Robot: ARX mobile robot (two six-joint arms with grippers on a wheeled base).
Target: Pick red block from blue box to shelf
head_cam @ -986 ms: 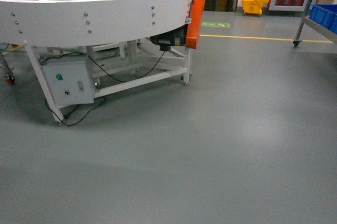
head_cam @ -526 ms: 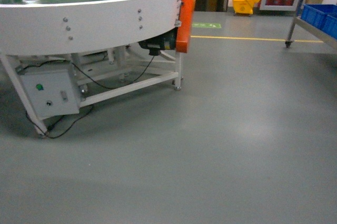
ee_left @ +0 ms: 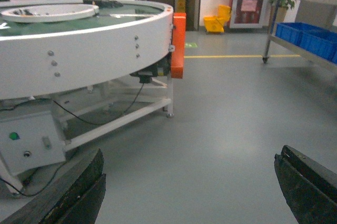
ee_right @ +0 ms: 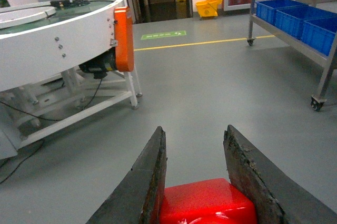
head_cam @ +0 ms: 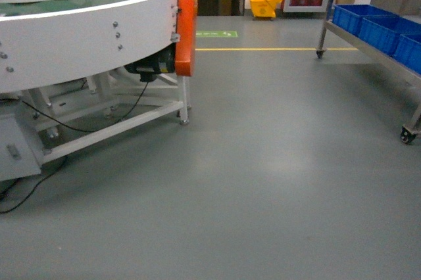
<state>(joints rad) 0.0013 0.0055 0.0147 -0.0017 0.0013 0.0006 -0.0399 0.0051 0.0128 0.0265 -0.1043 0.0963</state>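
Note:
In the right wrist view my right gripper is shut on the red block, a glossy red piece wedged low between the two dark fingers, above the grey floor. My left gripper is open, its fingers far apart at the lower corners of the left wrist view with nothing between them. The shelf of grey steel posts and rails stands at the right, also seen in the right wrist view and the left wrist view. Blue boxes are in view on the shelf. Neither gripper shows in the head view.
A big round white conveyor table with an orange guard fills the left. Dark blue crates sit on the shelf's low tier, which rides on casters. A yellow mop bucket and a yellow floor line lie beyond.
The head view has swung to the right: the round table slid toward the left edge and more of the shelf with its blue crates came in at the right.

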